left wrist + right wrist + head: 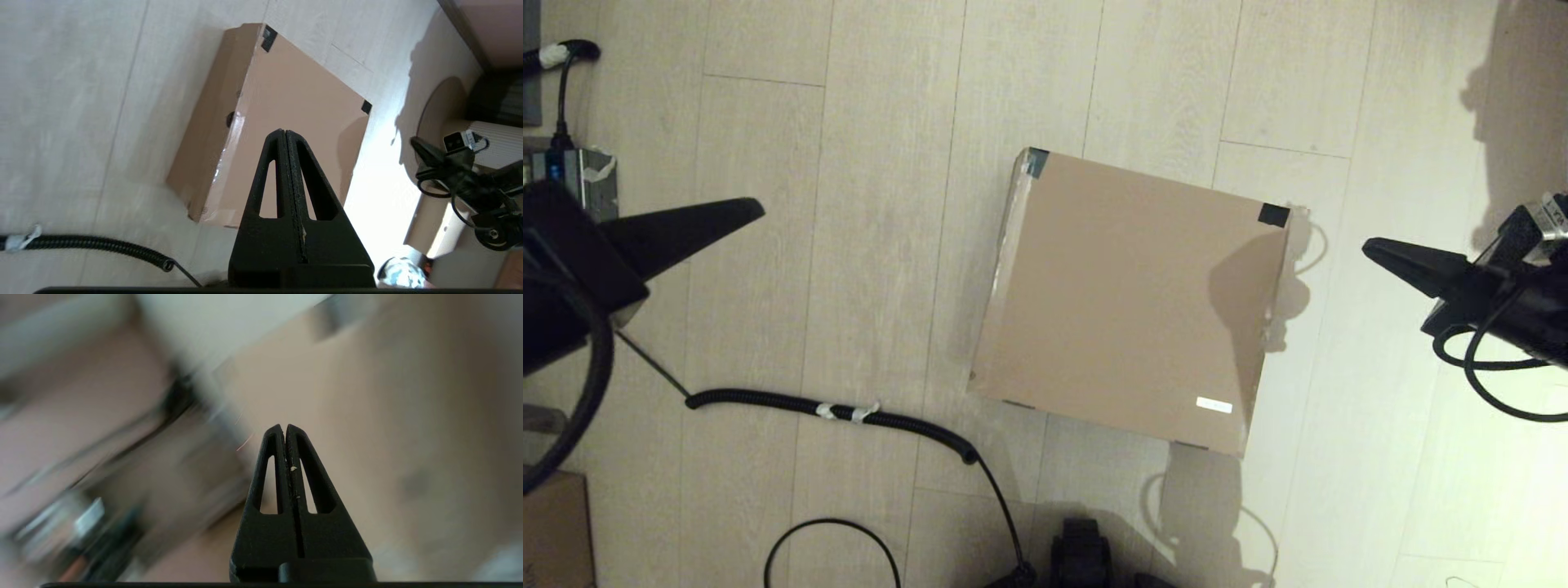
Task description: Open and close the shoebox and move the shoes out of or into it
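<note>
The brown cardboard shoebox [1127, 298] lies on the floor with its lid down; dark tape patches mark two far corners and a small white label [1214, 405] sits near a front corner. The left wrist view also takes in the shoebox [294, 114]. No shoes are in view. My left gripper [756, 208] hangs shut and empty well to the left of the box, and appears in its own view as the left gripper [284, 131]. On the other side, the right gripper [1368, 245] is shut and empty just right of the box's far right corner; the right gripper [284, 426] faces a blurred scene.
A coiled black cable [833, 408] runs across the floor left of the box, with another cable loop [833, 539] near the front. A smaller brown carton [556, 531] sits at the front left corner. Grey equipment [580, 175] stands at the far left.
</note>
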You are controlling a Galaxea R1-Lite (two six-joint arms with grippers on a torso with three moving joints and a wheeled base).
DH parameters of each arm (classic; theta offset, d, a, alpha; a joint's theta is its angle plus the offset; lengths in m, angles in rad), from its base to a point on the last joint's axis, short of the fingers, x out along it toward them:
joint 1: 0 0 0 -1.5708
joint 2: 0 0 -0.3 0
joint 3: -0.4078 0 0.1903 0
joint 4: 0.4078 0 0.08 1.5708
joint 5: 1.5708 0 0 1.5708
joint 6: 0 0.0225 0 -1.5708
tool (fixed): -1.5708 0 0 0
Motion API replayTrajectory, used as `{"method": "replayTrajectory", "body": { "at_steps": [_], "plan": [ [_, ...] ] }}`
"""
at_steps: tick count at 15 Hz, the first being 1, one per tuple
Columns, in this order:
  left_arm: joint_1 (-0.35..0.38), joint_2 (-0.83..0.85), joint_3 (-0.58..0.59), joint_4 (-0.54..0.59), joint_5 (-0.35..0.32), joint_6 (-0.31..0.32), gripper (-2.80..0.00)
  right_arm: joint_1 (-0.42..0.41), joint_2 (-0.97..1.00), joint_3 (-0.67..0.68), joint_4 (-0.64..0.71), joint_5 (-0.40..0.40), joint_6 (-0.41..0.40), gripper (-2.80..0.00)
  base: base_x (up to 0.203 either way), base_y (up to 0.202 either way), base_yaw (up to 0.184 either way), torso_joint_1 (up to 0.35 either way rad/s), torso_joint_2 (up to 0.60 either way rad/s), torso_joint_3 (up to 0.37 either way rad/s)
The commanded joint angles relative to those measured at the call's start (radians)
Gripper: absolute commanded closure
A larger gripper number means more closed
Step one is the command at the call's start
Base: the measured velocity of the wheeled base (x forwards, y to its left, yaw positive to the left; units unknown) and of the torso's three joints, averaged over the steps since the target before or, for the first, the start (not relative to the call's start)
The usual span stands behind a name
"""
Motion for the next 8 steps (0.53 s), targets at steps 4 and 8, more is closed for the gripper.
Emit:
{"method": "replayTrajectory", "body": {
  "at_steps": [4,8],
  "plan": [
    [0.023,-0.051,0.058,0.030,0.088,0.005,0.00,0.054,0.016,-0.026,0.339,-0.350,-0.404,0.00,0.000,0.000,0.000,0.000,0.00,0.000],
    [0.039,-0.097,0.147,0.091,0.092,0.049,0.00,0.172,-0.153,-0.109,0.665,-0.586,-0.652,0.00,0.000,0.000,0.000,0.000,0.00,0.000]
  ]
}}
